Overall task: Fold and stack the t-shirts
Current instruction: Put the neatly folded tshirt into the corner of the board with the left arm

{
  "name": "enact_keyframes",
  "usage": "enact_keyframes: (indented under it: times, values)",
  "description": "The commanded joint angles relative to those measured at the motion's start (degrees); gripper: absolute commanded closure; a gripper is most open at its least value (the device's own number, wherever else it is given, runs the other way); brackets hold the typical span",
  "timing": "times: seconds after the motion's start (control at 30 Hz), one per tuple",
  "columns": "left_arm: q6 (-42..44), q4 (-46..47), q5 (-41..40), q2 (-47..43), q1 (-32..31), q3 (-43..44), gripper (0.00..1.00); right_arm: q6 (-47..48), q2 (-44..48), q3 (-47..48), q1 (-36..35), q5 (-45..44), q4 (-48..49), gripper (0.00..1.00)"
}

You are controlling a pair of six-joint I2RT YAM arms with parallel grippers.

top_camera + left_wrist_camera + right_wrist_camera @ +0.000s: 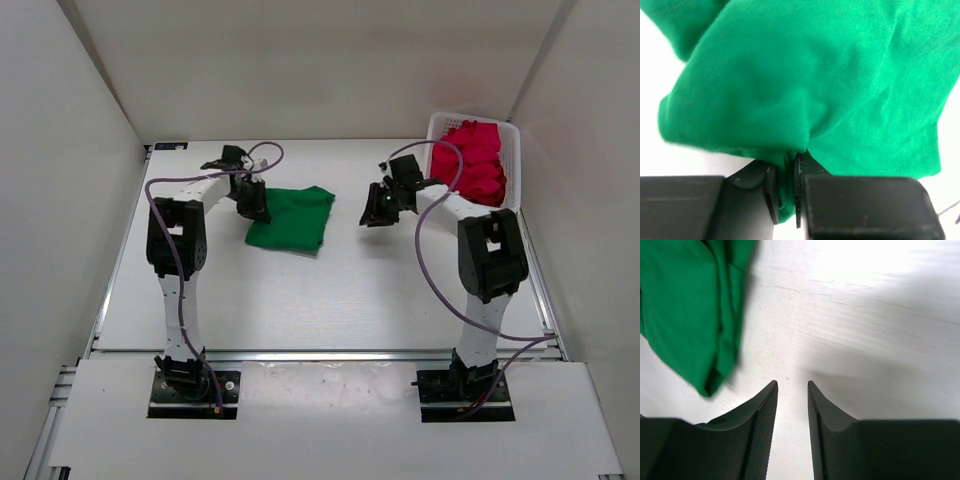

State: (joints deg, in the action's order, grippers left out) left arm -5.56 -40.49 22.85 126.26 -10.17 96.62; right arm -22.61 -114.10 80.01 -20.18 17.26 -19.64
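We see the left gripper (pixel 785 175) clenched on a bunched fold of the green t-shirt (pixel 292 218), at its left edge. The right gripper (pixel 791 390) hovers just right of the green t-shirt, jaws partly apart, nothing between them. The red t-shirts (pixel 478 160) are piled in the white basket (pixel 514 150), well right of the green t-shirt. White desk (pixel 330 290), white walls (pixel 300 60).

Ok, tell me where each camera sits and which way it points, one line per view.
Top external: above and behind the arms, looking down at the table, green t-shirt and basket of red t-shirts; both arms show whole.
Left wrist: rides the wrist, facing along the left gripper, which pinches green cloth.
Right wrist: facing down past the open right gripper at the table.
Shared: all three show the green t-shirt.
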Motion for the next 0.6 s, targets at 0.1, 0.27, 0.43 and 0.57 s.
enact_keyframes:
  times: [0.1, 0.27, 0.43, 0.57]
  values:
    - [5.47, -1.87, -7.11, 0.65, 10.07, 6.82, 1.0, 6.26, 11.78, -2.13, 2.87, -3.45, -1.89, 0.63]
    - [12.23, -2.05, -14.22, 3.82, 17.73, 13.76, 1.0, 8.73, 16.01, -3.72, 3.13, -5.39, -3.82, 0.61]
    - [19.79, -4.33, -21.34, 11.8, 20.81, 27.62, 1.0, 10.48, 18.82, -5.56, 2.35, -5.83, -5.5, 0.61]
    - [21.2, -8.1, -26.09, 19.37, 22.3, 44.83, 1.0, 13.03, 18.92, -4.95, 0.59, -6.18, -6.55, 0.6]
